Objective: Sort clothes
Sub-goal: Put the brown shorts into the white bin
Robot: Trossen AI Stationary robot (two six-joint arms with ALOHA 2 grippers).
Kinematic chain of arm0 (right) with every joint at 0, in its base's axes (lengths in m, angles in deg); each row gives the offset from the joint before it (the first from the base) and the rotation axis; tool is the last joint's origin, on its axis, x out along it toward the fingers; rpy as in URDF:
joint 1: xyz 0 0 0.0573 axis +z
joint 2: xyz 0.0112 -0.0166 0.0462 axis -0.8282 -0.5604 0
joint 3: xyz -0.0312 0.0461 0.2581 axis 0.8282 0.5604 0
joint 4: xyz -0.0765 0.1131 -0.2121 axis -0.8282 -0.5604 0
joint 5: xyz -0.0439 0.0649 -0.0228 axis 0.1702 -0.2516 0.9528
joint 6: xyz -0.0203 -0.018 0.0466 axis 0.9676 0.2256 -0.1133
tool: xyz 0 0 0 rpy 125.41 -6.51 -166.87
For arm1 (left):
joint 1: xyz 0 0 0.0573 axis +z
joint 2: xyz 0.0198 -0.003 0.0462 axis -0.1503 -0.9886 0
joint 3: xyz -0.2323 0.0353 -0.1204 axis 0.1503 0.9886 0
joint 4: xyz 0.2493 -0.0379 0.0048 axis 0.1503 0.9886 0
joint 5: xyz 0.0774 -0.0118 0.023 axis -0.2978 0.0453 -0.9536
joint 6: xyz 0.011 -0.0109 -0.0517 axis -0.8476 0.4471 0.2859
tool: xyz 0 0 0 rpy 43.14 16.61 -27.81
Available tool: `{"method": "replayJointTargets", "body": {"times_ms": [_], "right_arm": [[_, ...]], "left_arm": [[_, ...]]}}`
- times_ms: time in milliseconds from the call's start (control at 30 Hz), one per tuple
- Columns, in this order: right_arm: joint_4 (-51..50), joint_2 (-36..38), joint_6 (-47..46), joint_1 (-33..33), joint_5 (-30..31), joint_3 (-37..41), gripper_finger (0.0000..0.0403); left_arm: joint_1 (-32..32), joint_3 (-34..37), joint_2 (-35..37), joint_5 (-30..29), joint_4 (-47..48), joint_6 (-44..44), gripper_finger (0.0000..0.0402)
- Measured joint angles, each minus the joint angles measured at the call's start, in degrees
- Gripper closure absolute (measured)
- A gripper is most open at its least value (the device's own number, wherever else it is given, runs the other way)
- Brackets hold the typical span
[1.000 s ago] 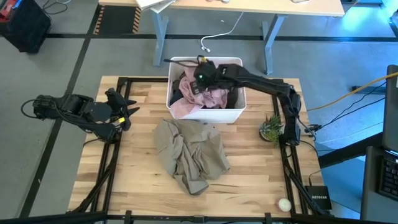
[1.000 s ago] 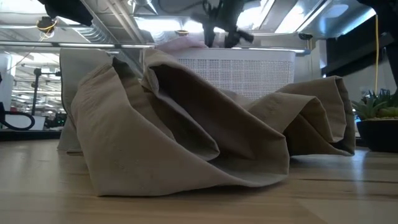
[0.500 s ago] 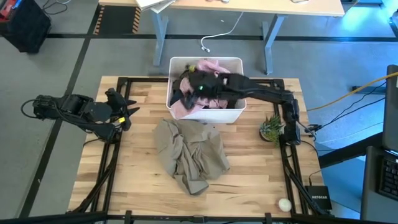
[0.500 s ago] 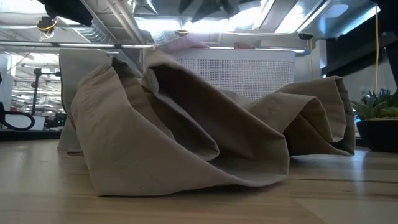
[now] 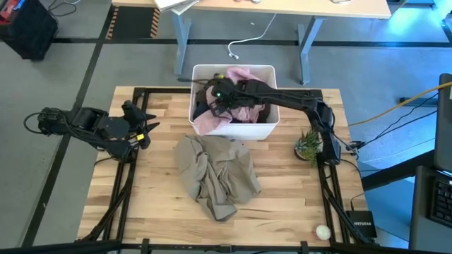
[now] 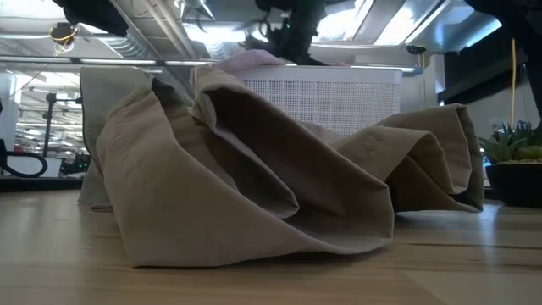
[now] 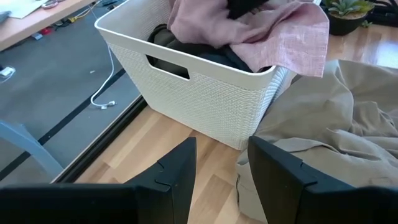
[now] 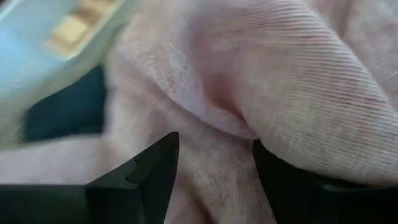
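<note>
Overhead and table-level cameras share the khaki garment (image 5: 216,175); the right wrist camera (seemingly) nearly touches pink cloth (image 8: 261,81).

A pale pink garment (image 5: 244,106) with a fine woven stripe and black clothing (image 5: 206,102) fill a white, lattice-textured bin (image 7: 205,93) beneath the dark right gripper (image 5: 215,95), while khaki-beige fabric (image 5: 217,173) lies beside it on light striped wood planks (image 5: 162,204).
</note>
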Motion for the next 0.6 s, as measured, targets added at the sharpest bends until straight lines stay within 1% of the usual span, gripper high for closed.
{"method": "replayJointTargets", "body": {"times_ms": [100, 200, 300, 400, 500, 600], "right_arm": [[-0.1, 0.0, -2.1, -1.3, -1.8, 3.4, 0.0178], [0.6, 0.0, -4.0, -1.6, -1.8, 8.1, 0.0178], [2.3, 0.0, -5.3, -1.5, -1.9, 13.2, 0.0178], [4.7, 0.3, -5.5, -1.4, -3.6, 17.7, 0.0178], [5.0, 0.4, -5.6, -1.4, -5.3, 19.8, 0.0178], [4.6, 0.4, -5.1, -1.4, -5.7, 19.9, 0.0178]], "left_arm": [[0.0, 0.0, -0.3, 0.0, 0.0, -0.5, 0.026], [0.0, 0.0, -0.4, 0.0, 0.1, -0.5, 0.026], [0.0, 0.0, -0.3, 0.0, 0.1, -0.5, 0.026], [0.0, 0.0, -0.4, 0.0, 0.0, -0.5, 0.026], [0.0, 0.0, -0.3, 0.0, 0.0, -0.5, 0.026], [0.0, 0.0, -0.3, 0.0, 0.0, -0.4, 0.026]]}}
